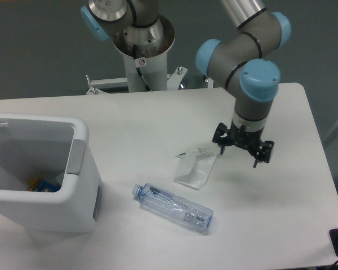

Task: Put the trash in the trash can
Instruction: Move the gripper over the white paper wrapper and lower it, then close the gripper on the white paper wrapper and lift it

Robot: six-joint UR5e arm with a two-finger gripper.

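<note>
Inspection found the gripper (pixel 240 151) suspended above the white tabletop (pixel 158 118), its jaws spread apart and holding nothing. It hung just to the right of the wrapper (pixel 196 167), with the left fingertip close to the wrapper's upper right corner; contact between the two could not be confirmed. The wrapper, white and crumpled with a strip of small print along its top edge, lay flat near the middle of the tabletop. The clear bottle (pixel 173 207) lay on its side below and slightly left of the wrapper, apart from it, with its blue cap (pixel 136 190) pointing toward the left and its base toward the lower right. The trash can (pixel 42 174), a large white bin with a thick rounded rim and a grey panel (pixel 75 156) on its right-hand side, stood at the left edge of the tabletop, well apart from both pieces of trash. A small blue and yellow object (pixel 40 185) was visible at the bottom of the bin; its identity could not be determined. Neither the wrapper nor the bottle was inside the trash can. The arm's grey and blue joints (pixel 253 79) stood above the gripper, and the arm's base column (pixel 141 45) rose behind the far edge of the tabletop.
</note>
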